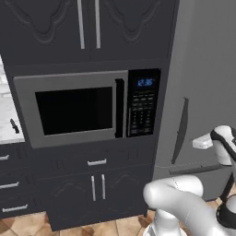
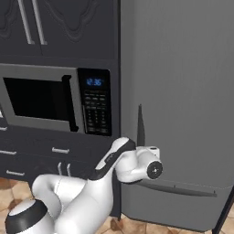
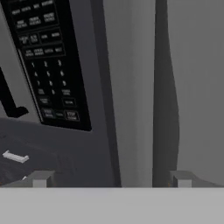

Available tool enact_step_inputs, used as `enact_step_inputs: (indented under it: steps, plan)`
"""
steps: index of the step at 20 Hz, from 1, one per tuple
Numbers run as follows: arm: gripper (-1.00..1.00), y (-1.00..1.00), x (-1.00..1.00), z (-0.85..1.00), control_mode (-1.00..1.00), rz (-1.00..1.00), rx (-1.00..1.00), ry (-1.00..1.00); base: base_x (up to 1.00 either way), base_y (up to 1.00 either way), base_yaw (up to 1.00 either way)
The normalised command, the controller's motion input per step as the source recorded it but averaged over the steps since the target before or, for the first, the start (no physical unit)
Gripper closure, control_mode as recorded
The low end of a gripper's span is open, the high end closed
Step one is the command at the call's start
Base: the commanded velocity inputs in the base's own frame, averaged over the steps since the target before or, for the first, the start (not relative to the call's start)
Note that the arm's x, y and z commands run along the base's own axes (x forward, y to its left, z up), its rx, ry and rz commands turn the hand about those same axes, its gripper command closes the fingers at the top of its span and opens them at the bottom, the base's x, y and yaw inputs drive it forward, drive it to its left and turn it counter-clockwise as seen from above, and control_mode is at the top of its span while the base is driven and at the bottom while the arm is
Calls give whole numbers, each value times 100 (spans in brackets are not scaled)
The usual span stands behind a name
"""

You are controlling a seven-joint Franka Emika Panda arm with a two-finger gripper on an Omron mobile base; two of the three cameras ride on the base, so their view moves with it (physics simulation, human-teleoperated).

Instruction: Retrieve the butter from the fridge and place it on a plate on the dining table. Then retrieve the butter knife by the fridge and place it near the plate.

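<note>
The fridge (image 2: 183, 91) is seen closed, its grey brushed-metal door shut beside the black-fronted microwave (image 1: 76, 108), so the step in hand is judged to be the first 1: getting the door open before the butter can be reached. The butter is presumed to lie behind that shut door and cannot be made out. The gripper (image 3: 111, 180) is held close in front of the slim dark handle (image 2: 140, 125), at about the height of the handle's lower part. In the hand view the 2 fingertips (image 3: 40, 179) are set wide apart with nothing between them, so the claw is released and empty, and the handle's dark vertical strip (image 3: 165, 87) lies between them but toward the right fingertip. A small dark knife-like object (image 1: 14, 125), probably the butter knife, is seen on the pale counter at the far left of the left base view. The next move is judged to call for a short advance until the handle sits between the fingers, a firm closing on it, and then a pull along the door's swing.
</note>
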Motion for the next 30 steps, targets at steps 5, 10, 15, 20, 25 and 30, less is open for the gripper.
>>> enact_step_inputs:
  steps: [5, 10, 15, 20, 25, 30]
  plan:
    - [-100, -1, 36, 0, -100, 6, 0, 0, 0, 0, 0]
    - [-100, 2, 12, -15, -100, 1, 0, -5, 0, 0, 0]
    - [-100, 22, 38, -28, -100, 0, 0, -8, 0, 0, 0]
    - [-100, 14, 28, -15, -100, 0, 0, -5, 0, 0, 0]
    - [-100, -1, 61, 0, -100, 0, 3, 0, 0, 0, 0]
    - [-100, -58, 25, 0, -100, 0, 11, -4, 0, 0, 0]
